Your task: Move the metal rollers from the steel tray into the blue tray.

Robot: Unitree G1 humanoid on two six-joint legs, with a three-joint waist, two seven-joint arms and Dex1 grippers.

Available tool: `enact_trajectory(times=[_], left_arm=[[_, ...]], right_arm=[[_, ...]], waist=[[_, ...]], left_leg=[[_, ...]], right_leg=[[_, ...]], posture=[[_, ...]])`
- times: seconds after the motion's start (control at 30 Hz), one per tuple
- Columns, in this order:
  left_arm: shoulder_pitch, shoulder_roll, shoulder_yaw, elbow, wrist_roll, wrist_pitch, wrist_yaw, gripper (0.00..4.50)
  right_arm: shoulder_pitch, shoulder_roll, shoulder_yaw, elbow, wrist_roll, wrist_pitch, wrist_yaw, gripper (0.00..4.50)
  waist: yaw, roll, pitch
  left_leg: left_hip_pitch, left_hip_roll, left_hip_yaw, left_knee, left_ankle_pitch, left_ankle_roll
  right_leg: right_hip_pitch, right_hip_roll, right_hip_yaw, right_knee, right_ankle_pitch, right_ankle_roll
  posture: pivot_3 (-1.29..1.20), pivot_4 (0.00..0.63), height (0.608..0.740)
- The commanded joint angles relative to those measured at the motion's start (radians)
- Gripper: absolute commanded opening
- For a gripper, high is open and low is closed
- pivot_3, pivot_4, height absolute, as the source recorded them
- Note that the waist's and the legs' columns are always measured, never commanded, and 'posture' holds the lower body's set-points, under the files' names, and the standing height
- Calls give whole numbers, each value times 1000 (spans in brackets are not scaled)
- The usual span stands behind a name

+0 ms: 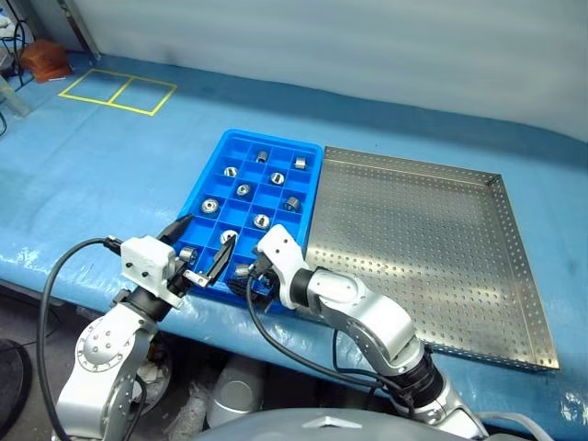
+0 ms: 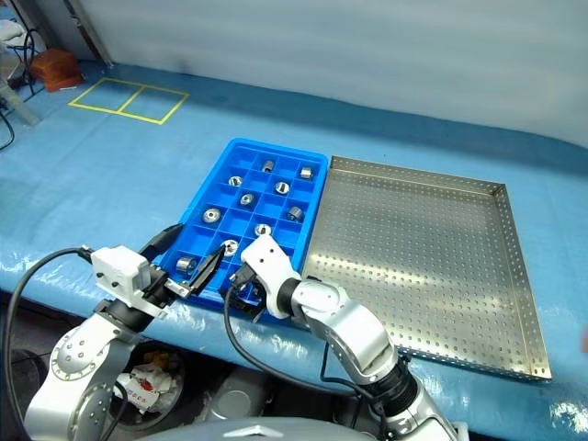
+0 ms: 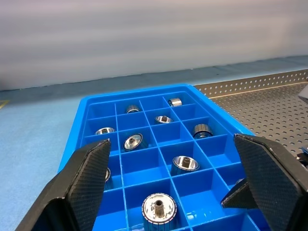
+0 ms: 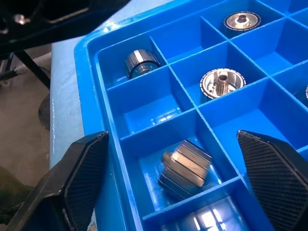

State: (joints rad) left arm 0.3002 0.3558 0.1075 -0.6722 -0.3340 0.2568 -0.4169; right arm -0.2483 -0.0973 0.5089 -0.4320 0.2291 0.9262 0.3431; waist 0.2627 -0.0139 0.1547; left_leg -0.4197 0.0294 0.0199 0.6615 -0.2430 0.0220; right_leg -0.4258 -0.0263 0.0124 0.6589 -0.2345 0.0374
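Rollers (image 1: 243, 190) scattered one to a cell across the blue tray (image 1: 217, 162), some upright with centre holes showing, some tipped on their sides; exact count hard to settle, with the tray's near edge covered by both arms in the head views. Near right corner of the tray hidden behind the right gripper (image 1: 250, 276) there, its fingers lost against dark cable. In the right wrist view, fingers (image 4: 82, 180) spread wide with nothing between the pads, poised over a cell along the tray's near edge; one roller (image 4: 185, 168) lying tilted on its side in that cell, apart from both fingers, free of any grip. Next cell nearer the camera cut off by the picture's edge, only a bright glint visible inside.

Left gripper (image 1: 202, 248) wide apart too, empty, hovering at the near left corner of the tray, pointing across it. One upright roller (image 3: 159, 208) between its fingers in the left wrist view, lower down in a cell, untouched.

Steel tray (image 1: 514, 276) flush against the blue tray's right edge on the blue counter (image 1: 110, 175), perforated floor bare; near left corner masked by the right arm.
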Motion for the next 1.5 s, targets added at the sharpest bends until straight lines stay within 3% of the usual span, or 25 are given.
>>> enact_trajectory(times=[0.03, 1.5], left_arm=[[-7, 3, -9, -13, -12, -6, -10, 4500], [-35, 6, -32, 18, -6, -13, -35, 4500]], right_arm=[[-9, -7, -26, -26, 4, -10, 1, 4341], [-2, -11, -4, -27, -1, -20, -14, 4341]], waist=[[0, 0, 0], [-4, 0, 0]], left_leg=[[0, 0, 0, 0, 0, 0], [0, 0, 0, 0, 0, 0]], right_leg=[[0, 0, 0, 0, 0, 0], [0, 0, 0, 0, 0, 0]], posture=[[443, 150, 740], [430, 150, 740]])
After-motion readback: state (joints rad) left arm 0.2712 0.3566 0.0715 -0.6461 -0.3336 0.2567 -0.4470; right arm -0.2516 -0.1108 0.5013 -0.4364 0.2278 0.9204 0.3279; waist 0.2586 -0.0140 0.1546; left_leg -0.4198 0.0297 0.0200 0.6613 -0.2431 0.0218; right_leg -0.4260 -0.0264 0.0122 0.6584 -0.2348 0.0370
